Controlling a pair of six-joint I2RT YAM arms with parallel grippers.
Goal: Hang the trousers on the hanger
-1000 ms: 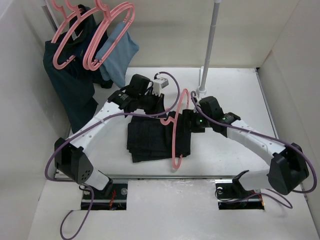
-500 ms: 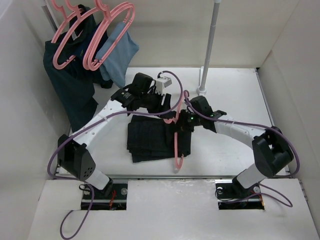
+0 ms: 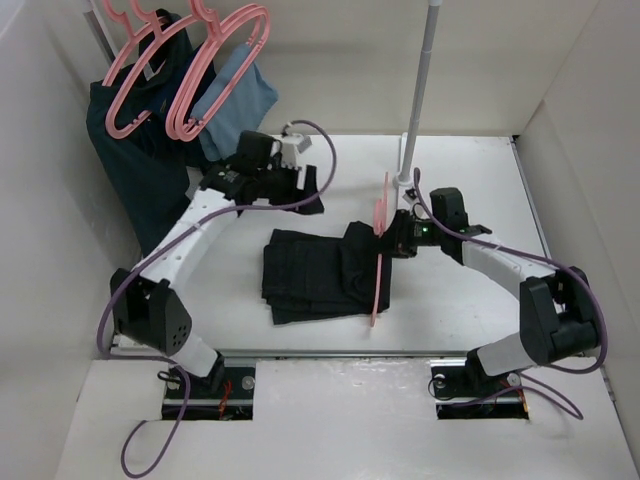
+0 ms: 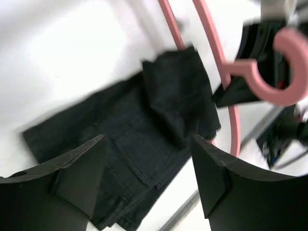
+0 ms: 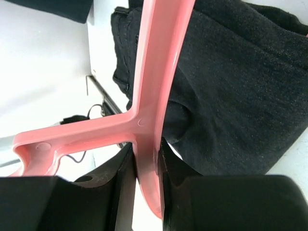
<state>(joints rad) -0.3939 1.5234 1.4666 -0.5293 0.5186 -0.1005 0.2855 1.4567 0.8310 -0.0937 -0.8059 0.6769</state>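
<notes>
The black trousers (image 3: 315, 275) are found folded in a loose heap at the middle of the white bench (image 3: 470, 160). The pink hanger (image 3: 380, 255) is held edge-on and near upright at their right edge. Its lower end is seen over the fabric; whether any cloth passes through the frame cannot be told.

Right tool (image 5: 147, 163): closed narrow on the hanger at the junction below the hook, with both fingers (image 5: 192, 197) pressed to the plastic.

Left tool (image 4: 148, 139): spread wide with nothing gripped, and held above the bench behind the trousers.

The bench is enclosed by plain white walls (image 3: 560, 70). A pale pole (image 3: 425, 60) is fixed upright at the rear. At the rear left, spare pink hangers (image 3: 190, 70) are hung with a dark teal garment (image 3: 140, 170) and a light blue garment (image 3: 240, 105).
</notes>
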